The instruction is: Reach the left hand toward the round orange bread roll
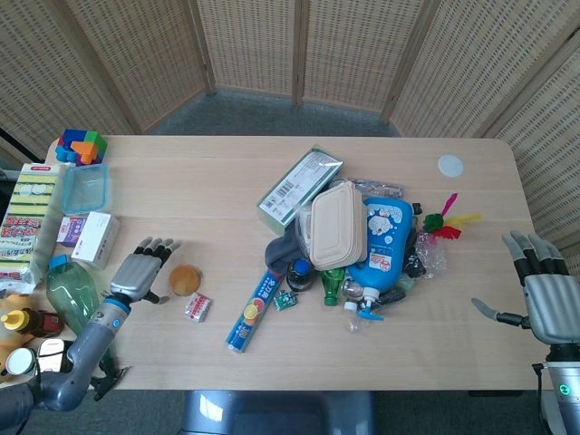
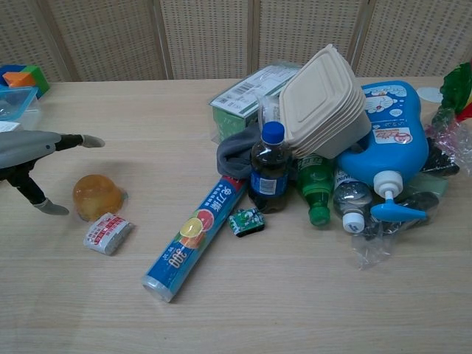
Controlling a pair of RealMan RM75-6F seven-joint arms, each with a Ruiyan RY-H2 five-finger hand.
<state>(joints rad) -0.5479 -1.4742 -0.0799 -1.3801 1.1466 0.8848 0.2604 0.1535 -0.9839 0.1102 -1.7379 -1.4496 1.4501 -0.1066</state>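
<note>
Left hand (image 1: 139,273) flat, fingers spread, holding nothing, hovering just left of the round orange bread roll (image 1: 185,280), not touching. Roll sits near-left on the table (image 1: 181,190), small wrapped packet (image 1: 197,307) just beside it. Reach nearly done, I judge; next calls for a short move right over the roll. Right hand (image 1: 548,306) open, idle at far right edge. Light wood tabletop, wicker screens (image 1: 254,45) behind.

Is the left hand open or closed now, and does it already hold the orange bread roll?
Open. The left hand has its fingers spread and apart, just left of the bread roll, which lies on the table, not held.
</note>
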